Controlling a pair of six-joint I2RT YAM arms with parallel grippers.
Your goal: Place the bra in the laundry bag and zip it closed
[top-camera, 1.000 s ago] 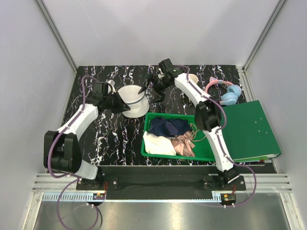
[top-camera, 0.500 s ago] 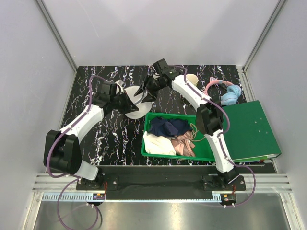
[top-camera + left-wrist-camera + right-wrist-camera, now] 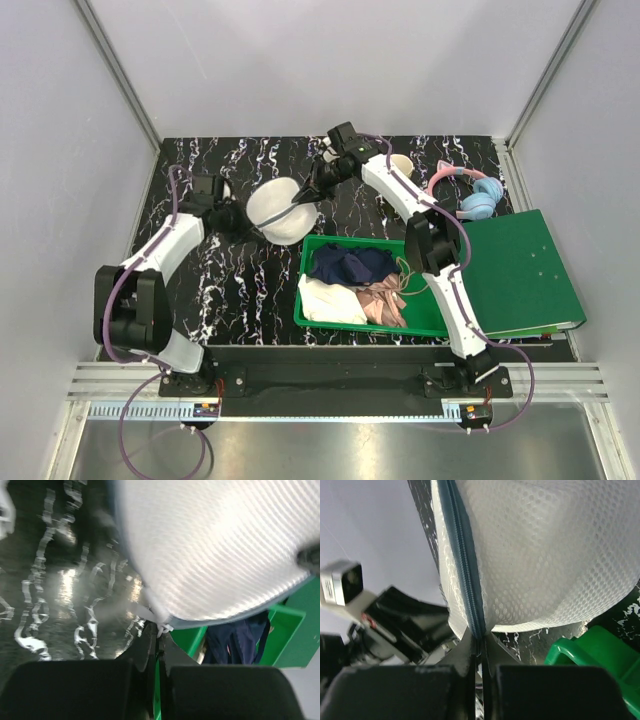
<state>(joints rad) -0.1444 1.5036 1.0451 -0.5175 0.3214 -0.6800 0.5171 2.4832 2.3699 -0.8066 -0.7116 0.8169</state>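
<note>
- Tabletop (image 3: 250, 290) of black marble pattern carries everything; the arms work over its far half, away from the clutter on the near right.
- Green binder (image 3: 520, 270) lies flat on the right, well apart from the work.
- Green bin (image 3: 302, 285) sits just in front of the action and holds a navy garment (image 3: 350, 265), a cream cloth (image 3: 330, 300) and a pink-beige satin piece (image 3: 385, 305). None of these looks like the bra.
- Laundry bag (image 3: 275, 208), a white mesh clamshell, is tipped up on its edge between the two arms, probably so that its rim is stretched taut for zipping.
- Left gripper (image 3: 240, 215) has its fingers pressed together on a small white tab (image 3: 162, 626) at the bag's rim, anchoring that side.
- Right gripper (image 3: 303, 195) is clamped tight on the rim seam, where the grey-blue zipper (image 3: 465, 555) runs down into its fingers. Whether it has the slider itself I cannot tell.
- Bra: not visible in any view. Judging by the full, domed halves it is likely inside the bag, but the mesh does not show it.
- Zipper teeth look meshed along the visible stretch, so I judge the closing to be well along.
</note>
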